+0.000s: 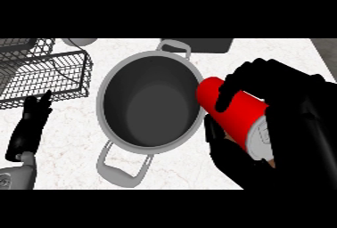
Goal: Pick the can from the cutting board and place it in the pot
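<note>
At left edge, left robot hand point(30, 127) resting on bench point(69, 133), fingers straight, holding nothing; wire rack point(46, 73) behind it. Centre: pot point(104, 95), can not yet in it. Right: red can point(236, 111) lifted, tilted, upper end at pot's right rim, right robot hand point(299, 111) curled round it. Pick done; lowering and release into pot left

The right hand point(296, 98) fills the near right side, its fingers point(230, 89) curled over the top of a red can point(238, 113) and the thumb wrapped beneath it, so the can lies tilted across the palm. Well off to its left, the left hand point(30, 122) rests open, fingers straight and pointing up, above its grey forearm point(16, 176).
</note>
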